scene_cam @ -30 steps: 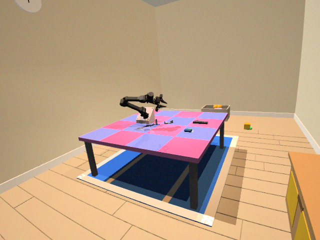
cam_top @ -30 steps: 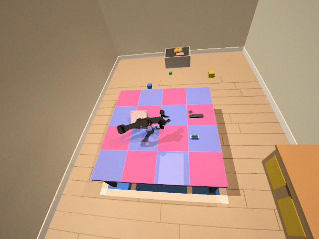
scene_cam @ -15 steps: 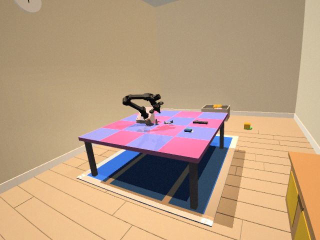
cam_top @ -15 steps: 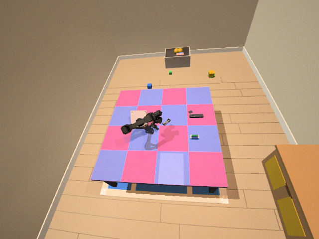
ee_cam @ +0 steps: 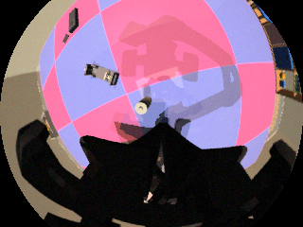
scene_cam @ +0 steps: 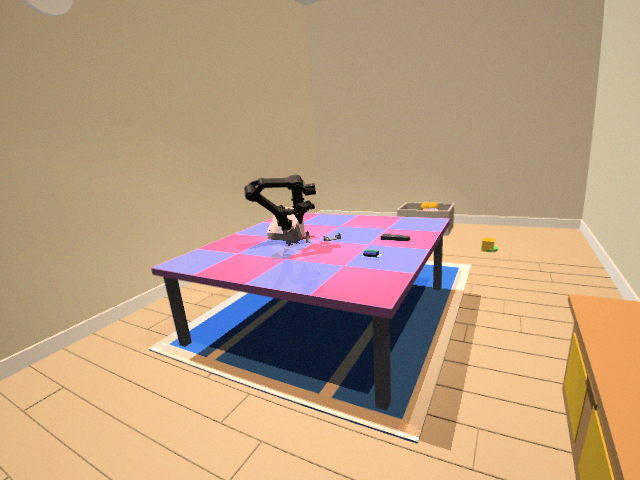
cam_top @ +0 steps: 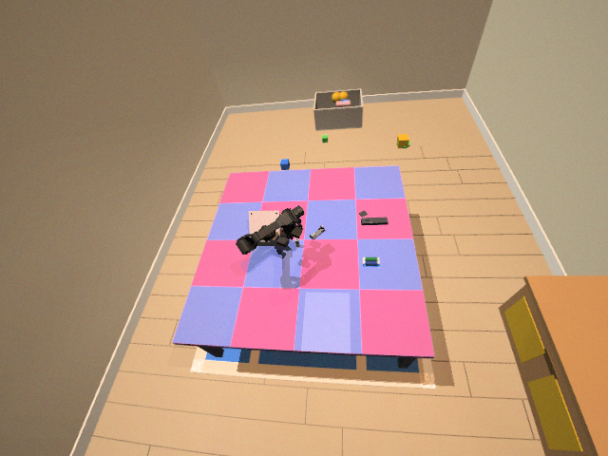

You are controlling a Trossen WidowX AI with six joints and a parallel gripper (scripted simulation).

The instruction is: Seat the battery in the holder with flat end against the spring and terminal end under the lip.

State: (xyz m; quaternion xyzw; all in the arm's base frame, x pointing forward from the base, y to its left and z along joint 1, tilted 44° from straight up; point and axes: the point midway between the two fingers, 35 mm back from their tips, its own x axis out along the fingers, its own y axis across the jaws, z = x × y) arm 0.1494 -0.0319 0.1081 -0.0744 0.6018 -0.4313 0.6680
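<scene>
The battery (cam_top: 296, 242) (scene_cam: 307, 237) (ee_cam: 141, 108) stands upright on the table, its pale round end up and its dark side showing in the wrist view. The holder (cam_top: 317, 232) (scene_cam: 335, 238) (ee_cam: 100, 74) is a small open metallic-grey cradle with dark ends, lying apart from the battery; no battery shows in it. Which end has the spring is too small to tell. My gripper (scene_cam: 300, 221) (ee_cam: 162, 127) points down above the table, shut with its fingertips together and nothing between them. In the wrist view the battery is just beyond the tips, towards the holder side, not touched.
A pale sloped box (cam_top: 259, 220) (scene_cam: 277, 228) stands by the arm's base. A black remote-like case (cam_top: 373, 221) (scene_cam: 394, 237) (ee_cam: 73, 20) lies beyond the holder, with a small dark plate (cam_top: 363, 213) (ee_cam: 65, 38) beside it. A green and blue pair of cylinders (cam_top: 370, 261) (scene_cam: 370, 253) lies nearby.
</scene>
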